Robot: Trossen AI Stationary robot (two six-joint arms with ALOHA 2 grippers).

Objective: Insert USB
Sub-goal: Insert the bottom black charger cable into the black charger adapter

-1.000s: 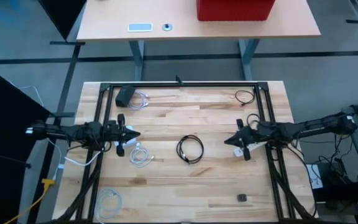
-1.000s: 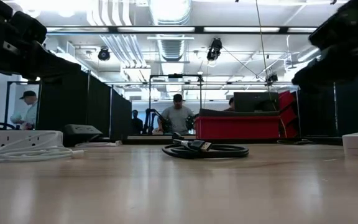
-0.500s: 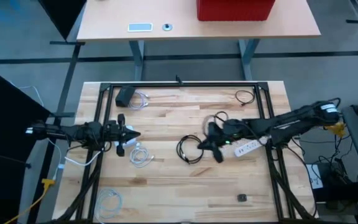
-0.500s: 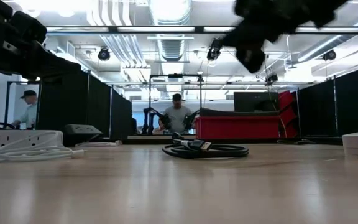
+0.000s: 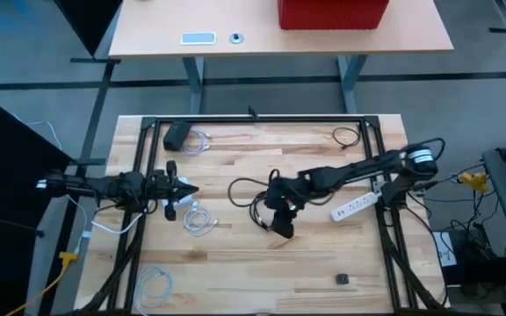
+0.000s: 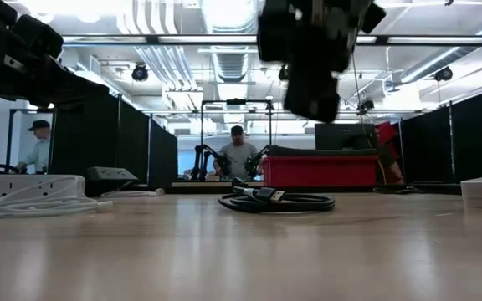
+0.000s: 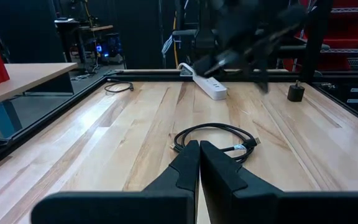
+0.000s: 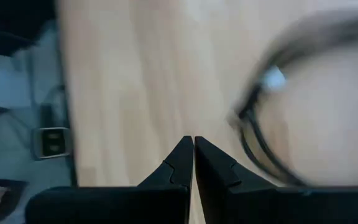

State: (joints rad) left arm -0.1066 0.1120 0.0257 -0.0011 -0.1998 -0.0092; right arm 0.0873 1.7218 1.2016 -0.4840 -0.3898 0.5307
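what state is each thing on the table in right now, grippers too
black USB cable: coiled, flat on the table, not gripped
right gripper: shut, empty, above the coil
left gripper: shut, empty, at the table's left side
white power strip: flat on the table, nothing visibly plugged in
white cable: coiled, loose

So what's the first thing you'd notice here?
The right tool hangs over the coiled black cable in the middle of the wooden table, its long arm stretched across from the right. The left tool waits at the left side, beside a white cable bundle.
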